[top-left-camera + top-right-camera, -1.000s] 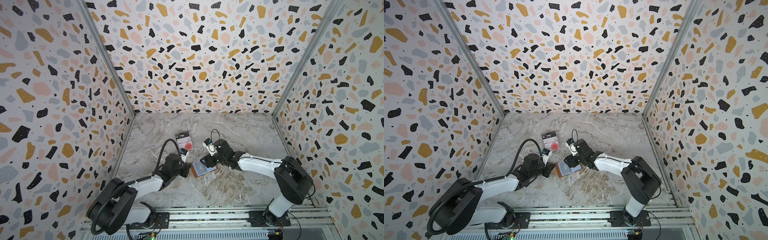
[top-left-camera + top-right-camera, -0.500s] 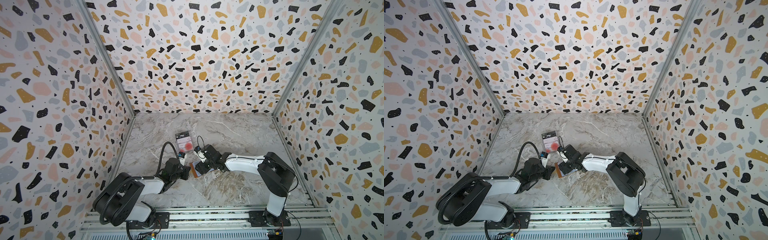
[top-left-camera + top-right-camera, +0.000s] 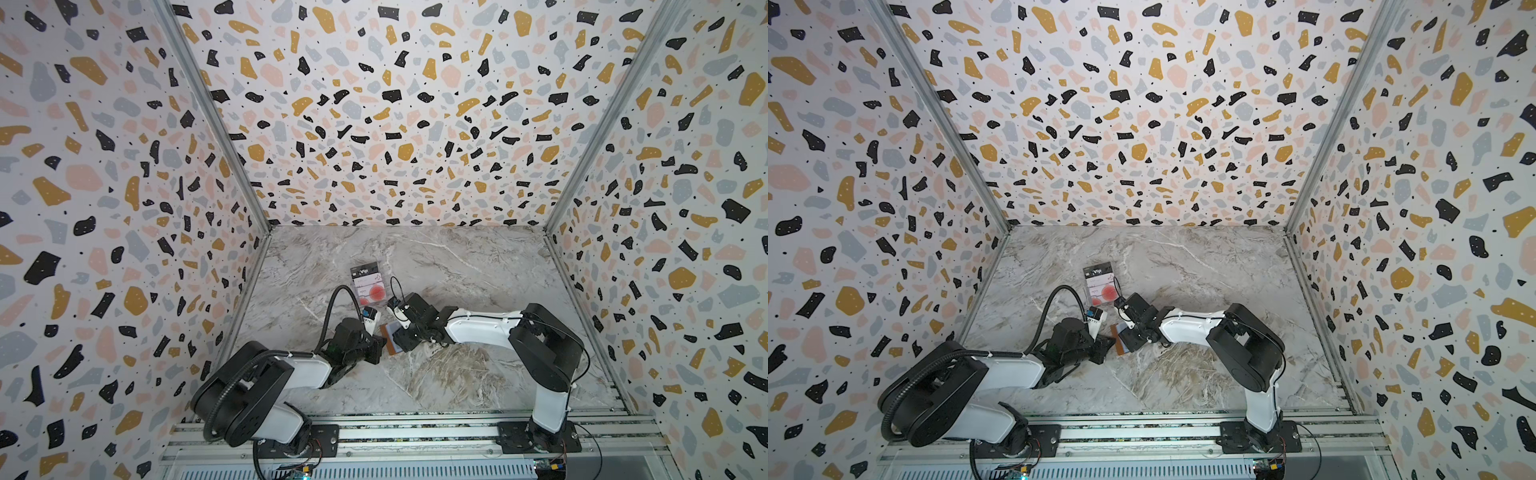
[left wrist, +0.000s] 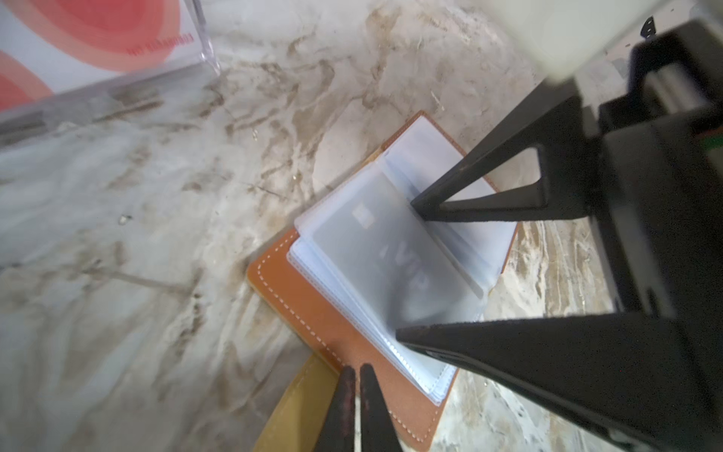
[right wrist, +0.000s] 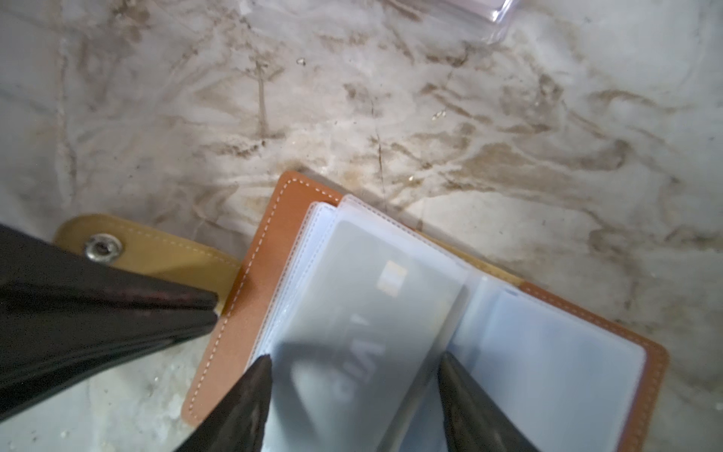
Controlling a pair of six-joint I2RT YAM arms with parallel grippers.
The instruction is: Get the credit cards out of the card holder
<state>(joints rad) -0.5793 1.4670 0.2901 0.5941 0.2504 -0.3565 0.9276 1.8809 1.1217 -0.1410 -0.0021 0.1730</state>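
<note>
Pinches the strap (image 5: 168,252) in the left gripper (image 4: 357,376), tips nearly together, just where this strap joins the cover of the holder (image 4: 309,309). Leaves the snap (image 5: 103,247) uncovered beside one finger of that gripper, flat on the table (image 4: 137,254). Faces the left gripper from the other side of the holder with the right gripper (image 5: 354,362), spread wide, nothing gripped. Stands astride one raised sleeve (image 5: 410,246), with one tip at each side edge; cannot tell whether touching or only just beside. Shows in that sleeve, between the two tips, a grey card (image 4: 391,266) with pale "Vip" lettering and a small chip. Under the right gripper, open on the table, brown cover down: the holder, with more clear sleeves stacked toward the left gripper and one flat sleeve on the far side from it. In both top views, both grippers low, almost tip to tip above the holder. Farther, beyond both grippers and apart from the holder, a clear case (image 4: 117,90) flat on the table. Inside it, cards (image 3: 376,293): white ones with red circles, and at the end farthest from the grippers a dark one with "Vip".
</note>
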